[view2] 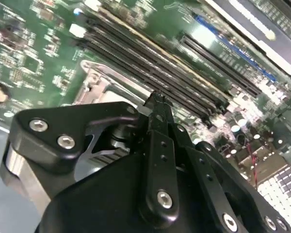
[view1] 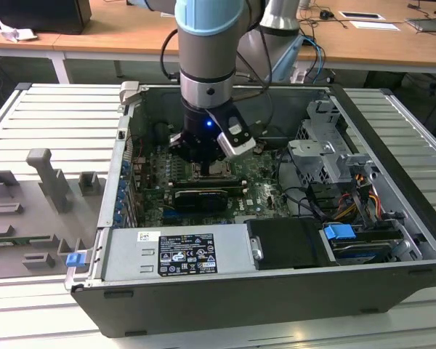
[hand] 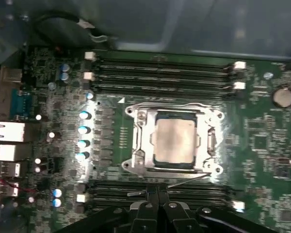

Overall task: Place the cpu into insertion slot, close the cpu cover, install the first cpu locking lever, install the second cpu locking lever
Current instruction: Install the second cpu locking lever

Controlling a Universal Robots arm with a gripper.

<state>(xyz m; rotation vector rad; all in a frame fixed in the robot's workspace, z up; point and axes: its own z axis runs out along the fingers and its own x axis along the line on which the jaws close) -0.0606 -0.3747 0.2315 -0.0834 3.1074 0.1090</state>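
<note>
1. I'm down inside the open computer case (view1: 276, 291), my gripper (view1: 203, 161) hanging low over the green motherboard (view1: 258, 193), right above the socket area.

2. In the first wrist view, the cpu (hand: 173, 141) sits flat in the insertion slot (hand: 170, 167), silvery-beige top facing up.

3. The cpu cover (hand: 141, 141) lies down around the chip, its silver frame showing on all sides with the chip in its window.

4. A thin lever (hand: 186, 180) lies along the socket edge nearest my fingers; whether it is latched I can't tell.

5. My fingers (hand: 157, 213) sit pressed together with no gap between them in the first wrist view, tips just beside the socket's edge, over the dark memory slots (hand: 160, 191). In the second wrist view the fingertips (view2: 156, 104) meet in a point with nothing between them that I can see.

6. Around me: the case lies on its side on a pale ribbed metal table (view1: 51, 131). Toward the exterior view's left, grey fixture blocks (view1: 47, 182) stand on the table, right beside the case.

7. Inside the case, a silver power supply box (view1: 182, 251) runs along the near wall, and a metal drive cage (view1: 327, 145) with bundled cables (view1: 363, 196) fills the exterior view's right.

8. Behind it all, wooden desks (view1: 116, 33) line the room.
</note>
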